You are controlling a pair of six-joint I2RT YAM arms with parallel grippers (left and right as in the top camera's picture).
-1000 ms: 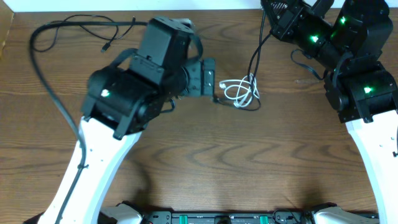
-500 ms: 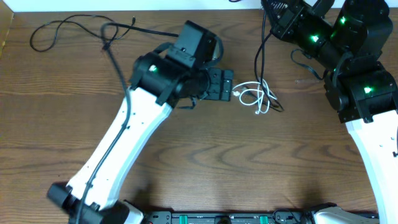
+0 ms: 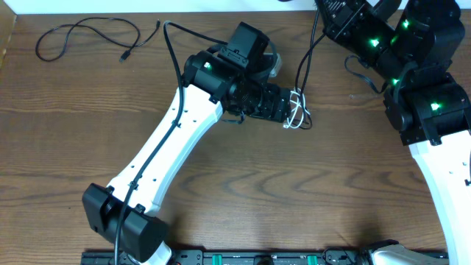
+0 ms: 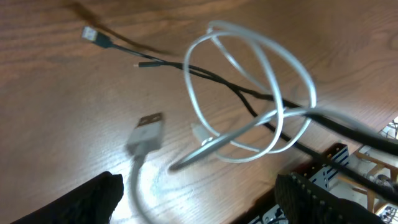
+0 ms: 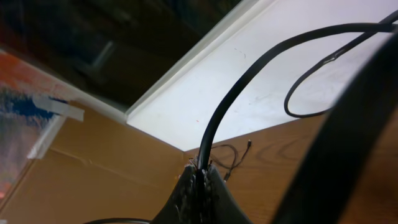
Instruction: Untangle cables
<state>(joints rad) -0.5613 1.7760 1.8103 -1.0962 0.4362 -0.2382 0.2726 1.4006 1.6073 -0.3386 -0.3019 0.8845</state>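
Left tool (image 4: 200,183), fingers apart, faced the white cable (image 4: 148,132) dead ahead between them; right tool (image 5: 198,180) sat farther off, clamped on a black cable (image 5: 205,140).

On the left arm (image 3: 176,136): long white link, black joint housings, a green light glowing, thin black cord (image 3: 157,143) running along it. The left gripper (image 4: 199,186) is black, one finger ribbed. Over on the right arm (image 3: 441,184): white link, blocky black joints, several green lights.

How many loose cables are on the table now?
3: white cable at the left gripper; tangled black cable threaded through it, rising to the right gripper; separate black cable at back left. The tangle may hide more.
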